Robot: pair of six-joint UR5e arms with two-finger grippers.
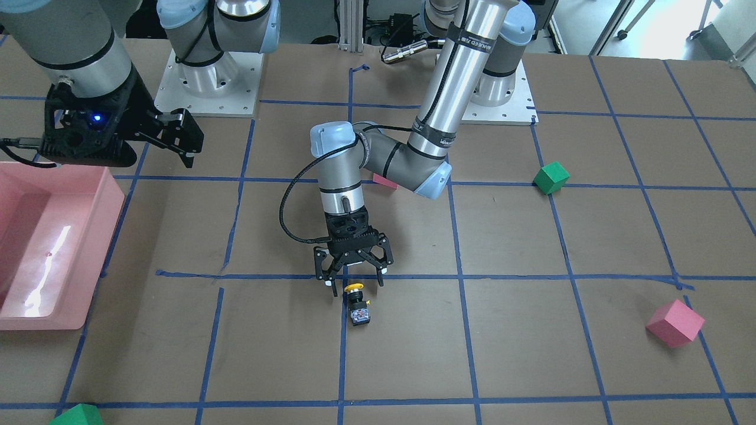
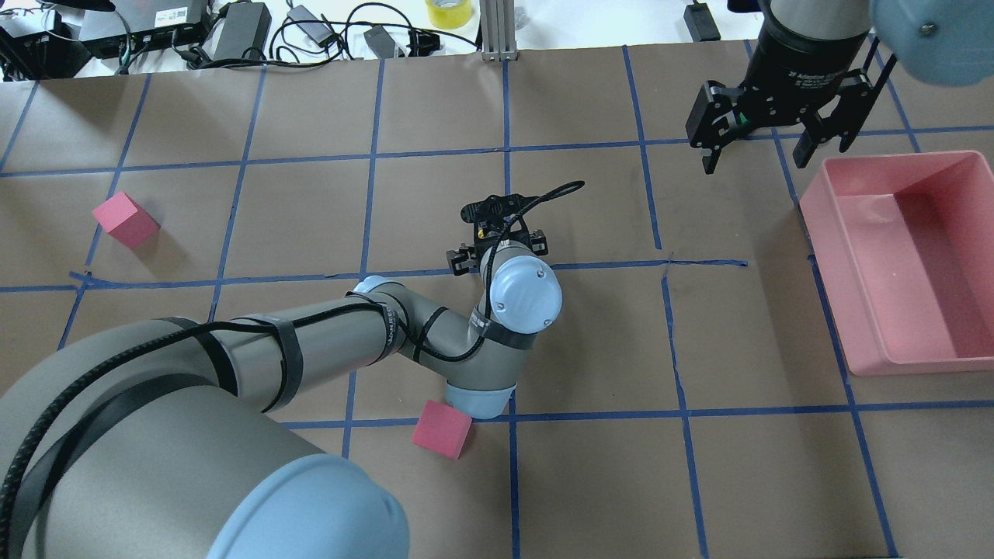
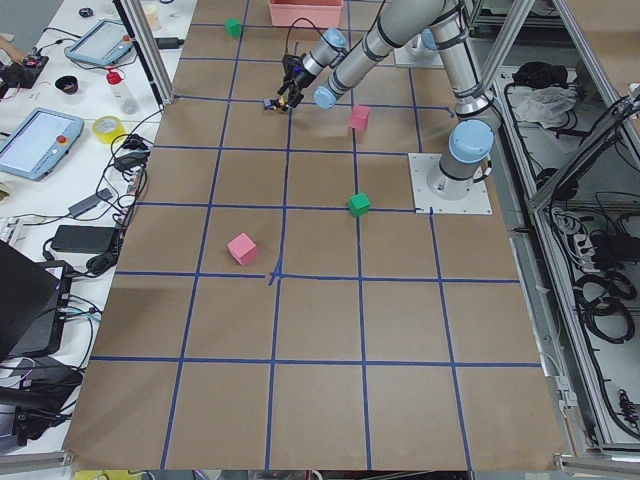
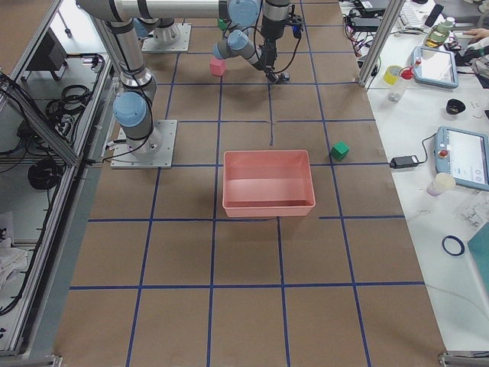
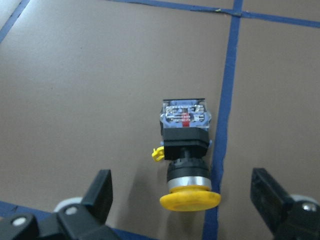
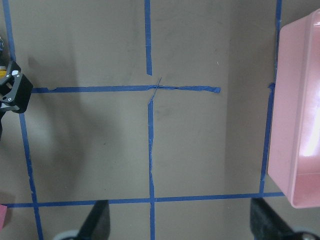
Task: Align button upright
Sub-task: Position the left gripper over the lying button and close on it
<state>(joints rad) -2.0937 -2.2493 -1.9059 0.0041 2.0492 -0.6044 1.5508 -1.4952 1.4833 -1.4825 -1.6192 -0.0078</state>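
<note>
Left wrist-mounted view: note the button (image 5: 185,155) lying on its side on the table (image 5: 75,75), just beside a blue tape line (image 5: 227,100), yellow cap (image 5: 190,200) toward the left gripper (image 1: 356,283), contact block (image 5: 185,114) away. Note the fingers (image 5: 102,192) spread wide either side of the cap, holding nothing. Expect a roll or squirt-out if closing on the rounded cap alone. Expect a topple if releasing before seating the contact block flat. Find the right gripper (image 2: 755,159) likewise spread and empty, well apart, near the pink bin (image 2: 908,363).

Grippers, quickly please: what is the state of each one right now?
Left gripper: open, holding nothing, close by the button, which lies on its side.
Right gripper: open, holding nothing.
</note>
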